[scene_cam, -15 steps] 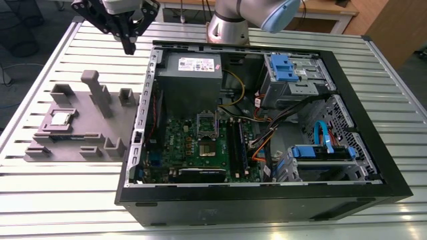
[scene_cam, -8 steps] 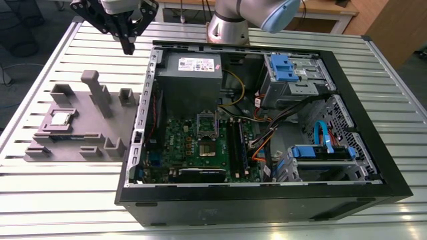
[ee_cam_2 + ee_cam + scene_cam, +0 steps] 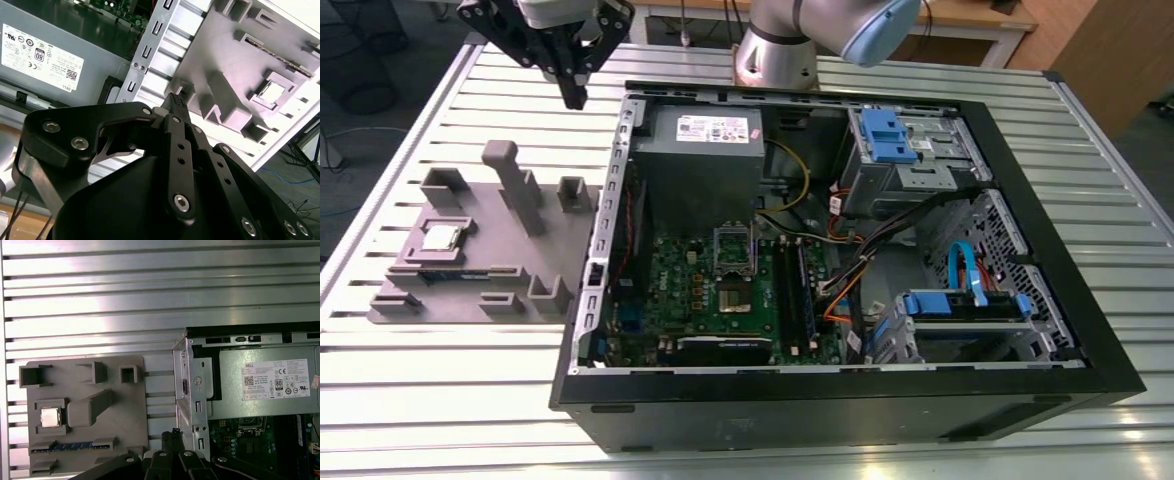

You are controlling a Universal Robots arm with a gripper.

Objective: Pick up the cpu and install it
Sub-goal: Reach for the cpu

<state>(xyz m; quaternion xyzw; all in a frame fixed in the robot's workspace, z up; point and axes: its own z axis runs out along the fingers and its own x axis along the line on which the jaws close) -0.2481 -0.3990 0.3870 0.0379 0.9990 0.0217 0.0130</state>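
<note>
As framed by the exterior view, places black gripper (image 3: 574, 98) at upper left, jaws closed on nothing, and small silver-grey square cpu (image 3: 443, 236) well apart toward lower left, flat in grey plastic fixture (image 3: 507, 250).

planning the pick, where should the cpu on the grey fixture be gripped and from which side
Take the cpu by two opposite edges of its rim, coming straight down from above. It lies flat, metal top up, in a square pocket of the grey fixture, so its sides are probably open only from overhead. The tall post toward the exterior view's right also blocks a sideways approach.
</note>
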